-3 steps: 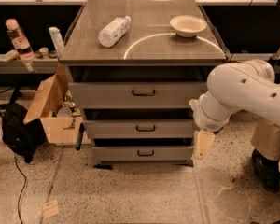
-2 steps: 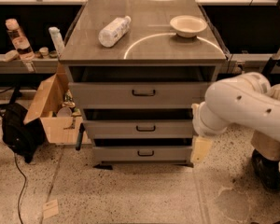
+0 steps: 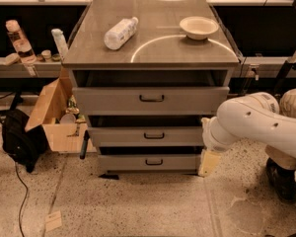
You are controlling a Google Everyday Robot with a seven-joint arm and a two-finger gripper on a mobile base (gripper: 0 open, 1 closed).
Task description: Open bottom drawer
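The grey cabinet (image 3: 153,58) has three drawers, each pulled out a little. The bottom drawer (image 3: 148,163) is the lowest, with a low flat front and a small black bar handle (image 3: 154,162). A dark gap shows above its front, and its interior is hidden. My gripper (image 3: 208,163) hangs from the white arm (image 3: 251,122) just off the bottom drawer's right end, low near the floor. It is well to the right of the handle and holds nothing that I can see.
A plastic bottle (image 3: 120,32) lies on the cabinet top, and a bowl (image 3: 199,27) stands there too. An open cardboard box (image 3: 56,117) and a black bag (image 3: 20,139) sit on the floor to the left. My base (image 3: 286,177) is at the right.
The arm has dropped lower, bringing the gripper further down beside the bottom drawer's right end. The drawers have not moved.
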